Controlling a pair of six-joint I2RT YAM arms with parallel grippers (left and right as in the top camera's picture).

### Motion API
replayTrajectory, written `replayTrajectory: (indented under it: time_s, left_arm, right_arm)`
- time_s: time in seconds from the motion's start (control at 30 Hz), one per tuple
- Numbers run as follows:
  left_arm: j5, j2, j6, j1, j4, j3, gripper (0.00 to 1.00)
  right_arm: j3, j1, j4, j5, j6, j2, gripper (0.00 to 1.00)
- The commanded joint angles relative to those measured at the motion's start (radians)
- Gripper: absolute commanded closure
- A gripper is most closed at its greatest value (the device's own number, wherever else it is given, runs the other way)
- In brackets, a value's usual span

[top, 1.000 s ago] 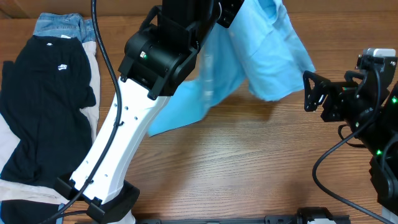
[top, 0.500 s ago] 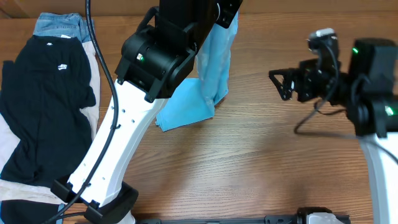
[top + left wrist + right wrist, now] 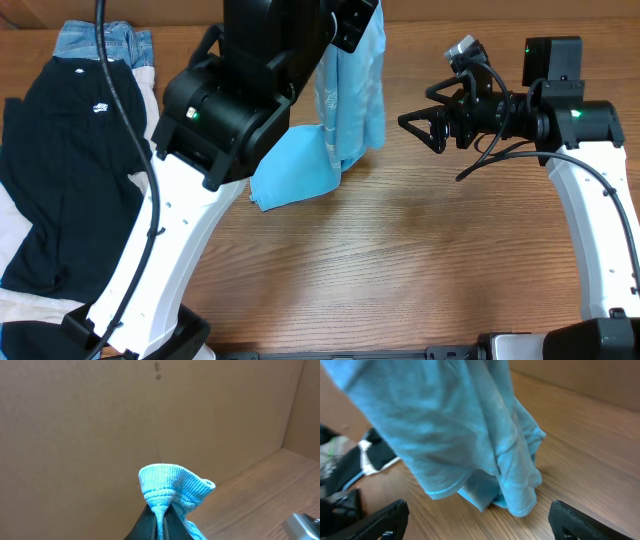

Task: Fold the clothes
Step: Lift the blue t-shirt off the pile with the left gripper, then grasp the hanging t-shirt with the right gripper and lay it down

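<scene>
Fingers of the left gripper (image 3: 161, 516) pinch shut on a ribbed edge of the light sky-blue thin-fabric T-shirt (image 3: 355, 90), which hangs long-axis vertical, tail on the wooden table (image 3: 430, 270), left of the nearby right gripper (image 3: 415, 128), whose fingers stand wide apart, pointing at it.

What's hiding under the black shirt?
Jeans poke out at the top of the black shirt, and a pale cloth shows along its edges. The rest is covered.

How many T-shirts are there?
2. The sky-blue T-shirt hangs at the top middle; the black T-shirt lies flat on the left. The pale cloth under it may hide more.
</scene>
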State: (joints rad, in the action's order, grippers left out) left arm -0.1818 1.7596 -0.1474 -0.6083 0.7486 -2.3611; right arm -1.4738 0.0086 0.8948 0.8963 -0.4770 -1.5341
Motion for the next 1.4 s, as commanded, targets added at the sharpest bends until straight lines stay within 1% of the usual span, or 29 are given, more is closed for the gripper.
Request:
replayTrajectory:
  time_s: [0.0, 0.2, 0.4, 0.57, 0.73, 0.87, 1.13, 1.2, 1.23, 1.27, 1.3, 1.33, 1.37]
  left_arm:
    - [0.072, -0.031, 0.021, 0.0, 0.008, -0.031, 0.96]
    - [0.082, -0.034, 0.021, 0.0, 0.014, -0.031, 0.96]
    - [0.078, -0.054, 0.013, 0.006, 0.011, -0.031, 0.96]
    - [0.078, -0.087, 0.012, 0.008, 0.01, -0.031, 0.96]
    - [0.078, -0.111, 0.012, 0.008, 0.008, -0.031, 0.96]
    - [0.078, -0.112, -0.007, 0.008, 0.008, -0.031, 0.96]
    - [0.09, -0.113, -0.007, 0.01, 0.005, -0.031, 0.96]
    - [0.106, -0.113, -0.005, 0.01, 0.006, -0.031, 0.96]
    - [0.107, -0.113, -0.005, 0.01, 0.005, -0.031, 0.96]
    - [0.105, -0.113, -0.005, 0.01, 0.005, -0.031, 0.96]
    - [0.105, -0.113, -0.005, 0.01, 0.005, -0.031, 0.95]
    - [0.105, -0.113, -0.005, 0.01, 0.006, -0.031, 0.96]
    - [0.104, -0.113, -0.005, 0.01, 0.009, -0.031, 0.95]
  right_arm:
    - [-0.019, 0.018, -0.02, 0.13, -0.078, -0.027, 0.08]
    - [-0.019, 0.018, -0.027, 0.114, -0.082, -0.049, 0.09]
    - [-0.018, 0.018, 0.023, 0.105, -0.178, -0.097, 0.12]
    - [-0.018, 0.018, 0.019, 0.094, -0.186, -0.162, 0.12]
    - [-0.018, 0.038, 0.019, 0.124, -0.187, -0.215, 0.12]
    - [-0.018, 0.063, 0.042, 0.198, -0.256, -0.226, 0.12]
    - [-0.018, 0.117, 0.011, 0.198, -0.257, -0.247, 0.13]
    - [-0.018, 0.131, -0.002, 0.197, -0.257, -0.254, 0.18]
    - [-0.018, 0.137, -0.008, 0.196, -0.257, -0.258, 0.25]
    - [-0.018, 0.14, -0.018, 0.193, -0.257, -0.261, 0.4]
    - [-0.018, 0.141, -0.026, 0.179, -0.256, -0.262, 0.62]
    - [-0.018, 0.141, -0.031, 0.164, -0.256, -0.262, 0.76]
    - [-0.018, 0.141, -0.034, 0.141, -0.255, -0.262, 0.84]
